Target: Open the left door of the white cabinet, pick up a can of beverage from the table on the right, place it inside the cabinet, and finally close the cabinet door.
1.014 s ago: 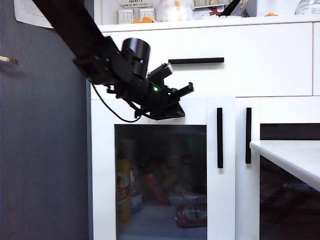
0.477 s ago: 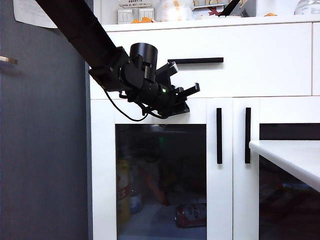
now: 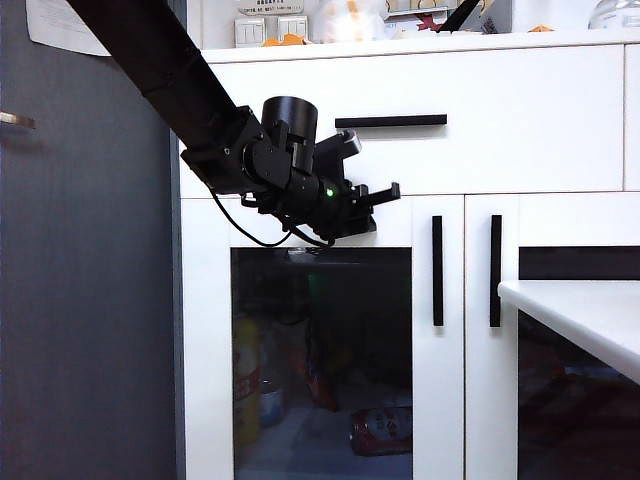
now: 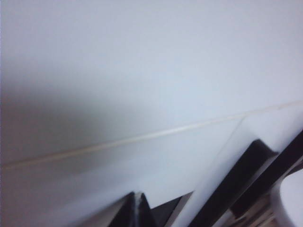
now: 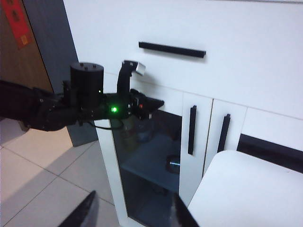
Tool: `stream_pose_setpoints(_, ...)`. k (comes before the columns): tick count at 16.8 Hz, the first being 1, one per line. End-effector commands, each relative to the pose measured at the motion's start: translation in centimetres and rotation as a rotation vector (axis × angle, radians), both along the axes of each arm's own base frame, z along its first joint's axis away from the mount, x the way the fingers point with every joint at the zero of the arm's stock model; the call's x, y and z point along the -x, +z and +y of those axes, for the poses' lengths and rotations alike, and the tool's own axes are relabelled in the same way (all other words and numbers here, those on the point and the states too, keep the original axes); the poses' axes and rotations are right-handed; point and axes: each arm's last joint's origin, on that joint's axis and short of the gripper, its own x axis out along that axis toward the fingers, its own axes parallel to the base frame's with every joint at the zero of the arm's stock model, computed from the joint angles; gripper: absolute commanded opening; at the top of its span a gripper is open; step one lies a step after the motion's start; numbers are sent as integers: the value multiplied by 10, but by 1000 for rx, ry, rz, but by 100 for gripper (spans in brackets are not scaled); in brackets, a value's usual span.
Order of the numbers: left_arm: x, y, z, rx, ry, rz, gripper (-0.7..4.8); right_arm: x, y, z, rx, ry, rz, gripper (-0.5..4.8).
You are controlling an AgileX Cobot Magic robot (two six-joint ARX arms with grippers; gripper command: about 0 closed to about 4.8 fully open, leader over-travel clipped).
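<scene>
one white cabinet (image 3: 520, 120), two doors; left hand (image 3: 385, 192) closed, empty; right hand (image 5: 135, 213) apart.

The tall white cabinet (image 3: 520, 120) stands with its wide drawer and horizontal black bar handle above two dark-glass doors. The white-framed left door (image 3: 320, 340), dark glass pane, vertical black bar handle on its right edge, sits flush and closed. Behind that glass, on a shelf partway up the cabinet, the small red-and-white drink can (image 3: 382, 430) lies on its side. At right, the plain white desk (image 3: 580, 305) juts in, rounded edge showing.
</scene>
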Motion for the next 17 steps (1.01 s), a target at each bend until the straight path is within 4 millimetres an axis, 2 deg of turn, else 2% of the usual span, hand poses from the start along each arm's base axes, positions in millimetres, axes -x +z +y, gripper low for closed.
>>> stream_pose_setpoints(1,-3,4,2,-6,36,-46,-6,3,3,-1,-8,-3,-27,198)
stream_pose_setpoints(2,-3,6,2,-2,26,-40,-6,4,3,-1,-9,-5,-29,198)
stream_pose_setpoints(4,3,25,3,31,-15,4,-6,4,3,-2,-8,-27,-33,198)
stream_pose_setpoints(5,8,42,5,57,-41,36,-6,6,4,-3,-9,-28,-40,198)
stream_pose_setpoints(7,35,92,17,12,-140,173,-6,12,6,-7,18,-87,-96,198)
stream_pose_setpoints(8,44,108,21,-9,-154,191,-6,15,7,-8,16,-105,-111,198)
stream_pose_setpoints(9,59,134,29,-33,-199,173,-6,20,7,-11,9,-137,-133,198)
stream_pose_setpoints(11,97,206,50,10,-251,43,-6,33,9,-15,-13,-162,-183,198)
stream_pose_setpoints(12,114,231,60,34,-268,-2,-6,41,13,-18,-15,-163,-195,198)
stream_pose_setpoints(14,149,268,80,33,-271,-53,-6,56,24,-23,-19,-169,-211,198)
stream_pose_setpoints(15,175,287,96,-2,-274,-66,-6,65,31,-26,-24,-179,-223,198)
stream_pose_setpoints(16,210,303,117,-80,-265,-64,-6,74,40,-29,-33,-178,-246,198)
stream_pose_setpoints(17,234,312,132,-137,-255,-68,-6,81,45,-31,-41,-179,-262,198)
